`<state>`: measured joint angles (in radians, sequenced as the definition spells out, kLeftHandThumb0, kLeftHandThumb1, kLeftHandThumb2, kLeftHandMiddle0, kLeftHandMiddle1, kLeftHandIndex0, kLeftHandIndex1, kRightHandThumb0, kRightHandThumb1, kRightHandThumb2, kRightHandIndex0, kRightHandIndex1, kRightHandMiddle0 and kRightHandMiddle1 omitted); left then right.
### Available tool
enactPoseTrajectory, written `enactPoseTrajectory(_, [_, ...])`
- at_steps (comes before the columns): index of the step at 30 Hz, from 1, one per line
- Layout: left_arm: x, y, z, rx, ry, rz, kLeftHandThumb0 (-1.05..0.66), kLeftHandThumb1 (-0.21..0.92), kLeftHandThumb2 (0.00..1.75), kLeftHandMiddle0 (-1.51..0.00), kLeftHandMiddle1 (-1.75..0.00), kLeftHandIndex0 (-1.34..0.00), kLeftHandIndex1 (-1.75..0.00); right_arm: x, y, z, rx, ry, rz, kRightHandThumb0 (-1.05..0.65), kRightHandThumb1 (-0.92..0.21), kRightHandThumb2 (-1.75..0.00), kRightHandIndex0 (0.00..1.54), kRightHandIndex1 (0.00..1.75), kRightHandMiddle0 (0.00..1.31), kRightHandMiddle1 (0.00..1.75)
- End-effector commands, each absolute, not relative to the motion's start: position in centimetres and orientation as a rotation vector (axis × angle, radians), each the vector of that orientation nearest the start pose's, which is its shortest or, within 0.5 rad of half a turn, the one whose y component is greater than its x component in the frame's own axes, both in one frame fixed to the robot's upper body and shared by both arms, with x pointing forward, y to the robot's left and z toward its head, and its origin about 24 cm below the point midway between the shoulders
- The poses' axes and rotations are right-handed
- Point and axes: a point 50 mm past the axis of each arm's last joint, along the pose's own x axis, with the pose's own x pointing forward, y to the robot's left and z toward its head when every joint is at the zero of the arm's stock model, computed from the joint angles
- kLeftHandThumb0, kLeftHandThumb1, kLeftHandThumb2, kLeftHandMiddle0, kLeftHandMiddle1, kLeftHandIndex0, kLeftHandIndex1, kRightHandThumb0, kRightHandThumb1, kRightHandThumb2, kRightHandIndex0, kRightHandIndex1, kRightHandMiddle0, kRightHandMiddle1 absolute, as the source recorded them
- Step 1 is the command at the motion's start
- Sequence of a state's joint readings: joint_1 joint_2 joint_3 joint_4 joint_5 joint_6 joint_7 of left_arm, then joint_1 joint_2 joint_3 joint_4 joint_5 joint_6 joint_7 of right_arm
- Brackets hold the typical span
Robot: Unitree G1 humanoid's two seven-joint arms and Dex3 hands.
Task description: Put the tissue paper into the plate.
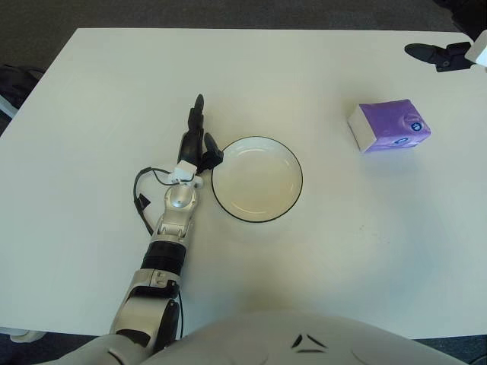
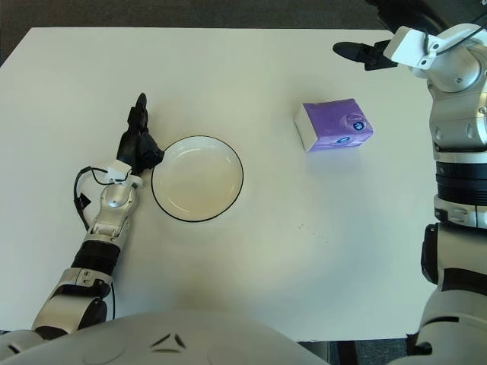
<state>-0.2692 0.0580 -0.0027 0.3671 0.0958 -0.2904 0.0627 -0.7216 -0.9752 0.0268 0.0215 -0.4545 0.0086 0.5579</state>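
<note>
The tissue paper is a purple and white pack (image 1: 388,127) lying on the white table, to the right of the plate. The plate (image 1: 294,164) is white with a dark rim, holds nothing, and sits near the table's middle. My left hand (image 1: 202,135) lies just left of the plate, fingers stretched out and away from me, with the thumb at the plate's left rim. It holds nothing. My right hand (image 2: 364,52) is at the far right of the table, beyond the tissue pack and apart from it, fingers stretched toward the left and empty.
The white table (image 1: 91,114) fills the view, with dark floor beyond its far edge. A black cable (image 1: 141,199) loops at my left wrist. My right forearm (image 2: 460,129) stands along the right edge.
</note>
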Motion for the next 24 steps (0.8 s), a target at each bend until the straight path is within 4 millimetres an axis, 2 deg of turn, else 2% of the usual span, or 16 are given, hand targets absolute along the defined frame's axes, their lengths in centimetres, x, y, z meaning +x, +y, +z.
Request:
enactPoseTrajectory(1, [29.1,14.8,2.6,0.16,-0.049,-0.006,-0.9,0.92,1.22,0.0,0.0,0.0,-0.1,30.0,-25.0,25.9,-1.779,-0.012,0.4,-1.04,-0.92,-0.23,0.03,0.0,0.0,0.06])
enactPoseTrajectory(4, [29.2,14.8,2.6,0.157,-0.049,-0.002,-0.9,0.92,1.21,0.0,0.0,0.0,-0.11,30.0,-24.7,25.4,-1.84,-0.049,0.465,-1.05,-0.92,-0.14,0.01,0.0,0.0,0.02])
enactPoseTrajectory(10, [29.4,14.8,2.6,0.155,-0.043,0.0,-0.9,0.92,1.2,0.0,0.0,0.0,-0.12,30.1,-24.4,24.8,-1.876,-0.081,0.55,-1.05,-0.91,-0.08,0.0,0.0,0.0,0.0])
enactPoseTrajectory(24, [29.5,15.1,2.8,0.163,-0.06,0.007,-0.89,0.92,1.2,0.0,0.0,0.0,-0.15,30.0,-23.5,23.5,-1.922,-0.039,0.787,-1.05,-0.92,-0.1,0.0,0.0,0.0,0.0])
